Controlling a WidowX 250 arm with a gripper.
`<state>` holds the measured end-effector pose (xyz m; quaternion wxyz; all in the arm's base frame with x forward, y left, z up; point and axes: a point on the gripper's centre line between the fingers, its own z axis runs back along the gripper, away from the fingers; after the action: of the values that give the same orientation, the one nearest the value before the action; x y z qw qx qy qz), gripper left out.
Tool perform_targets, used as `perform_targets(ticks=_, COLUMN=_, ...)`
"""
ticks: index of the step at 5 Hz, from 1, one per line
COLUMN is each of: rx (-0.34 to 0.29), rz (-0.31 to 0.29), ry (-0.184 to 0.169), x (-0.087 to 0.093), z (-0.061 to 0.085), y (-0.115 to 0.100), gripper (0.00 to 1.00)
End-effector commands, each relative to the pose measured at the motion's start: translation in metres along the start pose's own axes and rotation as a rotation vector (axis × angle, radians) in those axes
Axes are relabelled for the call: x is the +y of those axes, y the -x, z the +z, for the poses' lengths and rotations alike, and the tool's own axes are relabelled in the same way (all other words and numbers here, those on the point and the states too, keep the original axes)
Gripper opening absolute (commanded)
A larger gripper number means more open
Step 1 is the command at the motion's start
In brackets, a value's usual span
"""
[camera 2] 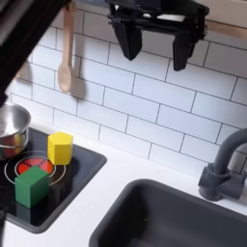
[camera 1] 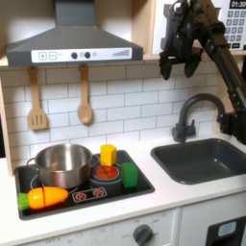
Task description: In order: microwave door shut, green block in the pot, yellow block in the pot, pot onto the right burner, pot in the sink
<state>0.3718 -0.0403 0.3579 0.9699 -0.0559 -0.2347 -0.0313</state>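
1. Pincer point(camera 2: 158, 50) is hanging high against the white tile wall point(camera 2: 145, 106) in the second exterior view, both black fingers point(camera 2: 128, 43) pointing down with a wide gap between them and nothing gripped.
2. I am seeing the same pincer point(camera 1: 179, 63) near the top right of the first exterior view, sitting just in front of the lower edge of the microwave door point(camera 1: 171, 24), whose white frame and dark window I can only partly make out behind the arm; I cannot tell how far that door is swung.
3. I am watching the pot point(camera 1: 61, 163) sitting on the left burner of the black stovetop point(camera 1: 135, 184) in the first exterior view, upright and shiny, well apart from the pincer.
4. I am finding the yellow block point(camera 2: 60, 148) standing just behind the right burner's red ring in the second exterior view, with the green block point(camera 2: 32, 186) just in front of it, the two near each other but not touching.
5. I am noting the sink point(camera 1: 207, 159) lying to the first exterior view's right of the stove, its dark basin under the curved faucet point(camera 1: 192, 108).
6. I am also seeing an orange toy carrot point(camera 1: 44, 198) lying at the stove's front left corner, and two wooden utensils point(camera 1: 85, 96) hanging on the tile under the hood.
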Motion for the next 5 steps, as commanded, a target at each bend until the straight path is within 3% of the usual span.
perform_targets(ticks=1, rx=0.003, rz=-0.005, ry=0.002, x=0.0, z=-0.002, y=-0.001, gripper=1.0)
perform_targets(ticks=3, rx=0.022, rz=-0.005, ry=-0.013, x=0.003, z=-0.003, y=0.008, gripper=1.0)
perform_targets(ticks=5, rx=0.061, rz=-0.004, ry=-0.042, x=0.016, z=-0.001, y=0.032, gripper=1.0)
